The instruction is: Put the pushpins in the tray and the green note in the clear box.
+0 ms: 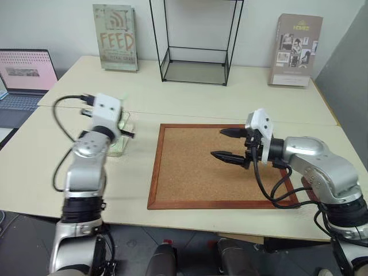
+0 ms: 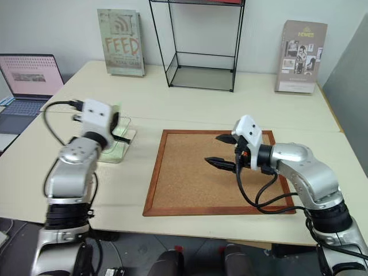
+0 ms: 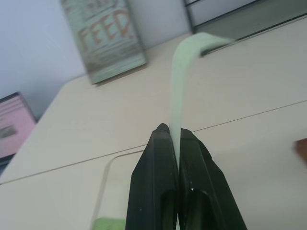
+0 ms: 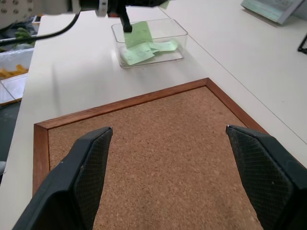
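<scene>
Black textured fingers (image 4: 91, 167) of the right gripper (image 1: 229, 144) stand spread wide with nothing between them, hovering above the cork pinboard with its brown wooden frame (image 1: 190, 172); bare cork lies directly under and between the two tips. Beyond those tips, past the board's far corner, sits the small clear plastic box with rounded corners (image 4: 149, 42), and several pale-green paper slips (image 4: 144, 48) lie inside it.

Over that box hangs the left gripper (image 3: 171, 136), its two black fingers pressed tight together on a thin pale-green paper note (image 3: 184, 67). The slip rises from between the fingertips and curls over at its free end. The box's edge shows just beneath those fingers.

Ahead of the left fingertips, well apart on the cream tabletop (image 1: 230, 98), stand a grey-green book lettered FEED (image 1: 116, 37) and a tall black wire-frame stand (image 1: 195, 43). I cannot make out any pushpins.
</scene>
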{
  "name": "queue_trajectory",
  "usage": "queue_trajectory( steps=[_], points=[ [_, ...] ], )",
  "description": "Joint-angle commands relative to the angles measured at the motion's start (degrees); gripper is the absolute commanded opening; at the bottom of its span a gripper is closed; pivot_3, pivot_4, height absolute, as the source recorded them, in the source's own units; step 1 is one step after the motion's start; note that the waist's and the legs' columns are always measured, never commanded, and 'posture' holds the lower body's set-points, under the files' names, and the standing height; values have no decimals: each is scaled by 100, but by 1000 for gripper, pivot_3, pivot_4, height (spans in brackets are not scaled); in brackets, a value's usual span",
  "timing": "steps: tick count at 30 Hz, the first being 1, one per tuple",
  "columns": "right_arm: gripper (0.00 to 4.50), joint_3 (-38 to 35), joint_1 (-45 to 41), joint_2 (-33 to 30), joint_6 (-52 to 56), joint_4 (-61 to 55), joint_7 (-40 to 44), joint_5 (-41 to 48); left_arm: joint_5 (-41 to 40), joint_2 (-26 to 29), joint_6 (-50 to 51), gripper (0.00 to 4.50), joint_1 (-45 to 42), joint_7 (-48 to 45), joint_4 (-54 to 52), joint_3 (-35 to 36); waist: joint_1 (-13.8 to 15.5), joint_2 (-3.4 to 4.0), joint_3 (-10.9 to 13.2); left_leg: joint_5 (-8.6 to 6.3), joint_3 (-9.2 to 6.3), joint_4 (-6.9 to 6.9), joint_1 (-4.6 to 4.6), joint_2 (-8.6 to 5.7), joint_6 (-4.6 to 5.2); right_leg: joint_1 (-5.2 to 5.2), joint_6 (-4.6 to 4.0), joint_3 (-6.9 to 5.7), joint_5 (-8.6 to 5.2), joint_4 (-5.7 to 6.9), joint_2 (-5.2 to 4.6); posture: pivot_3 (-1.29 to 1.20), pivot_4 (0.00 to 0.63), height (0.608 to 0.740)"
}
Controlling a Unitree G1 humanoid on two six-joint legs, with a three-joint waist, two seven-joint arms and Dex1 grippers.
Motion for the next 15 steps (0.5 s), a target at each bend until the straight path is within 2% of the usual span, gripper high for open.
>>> queue_trajectory(
  steps=[1, 7, 15],
  points=[
    [4004, 41, -239, 110, -47, -84, 88, -13, -318, -117, 226, 0, -179, 139, 322, 324, 7, 0, 0, 0, 0, 1, 0, 0, 0, 0, 0, 0, 0, 0, 0, 0, 150, 740],
    [4004, 127, -346, 206, 27, -141, 90, -39, -514, -183, 361, 0, -385, 188, 787, 311, 38, -2, 1, 0, -2, 5, -3, -1, 0, 0, -1, -3, 2, 1, -1, 0, 150, 740],
    [4051, 81, -374, 253, 71, -209, 44, -44, -600, -208, 503, 1402, -543, 289, 720, 232, 33, -2, 1, 0, -2, 2, -2, 0, 0, -1, -3, -3, 2, 2, -1, 0, 150, 740]
  ],
)
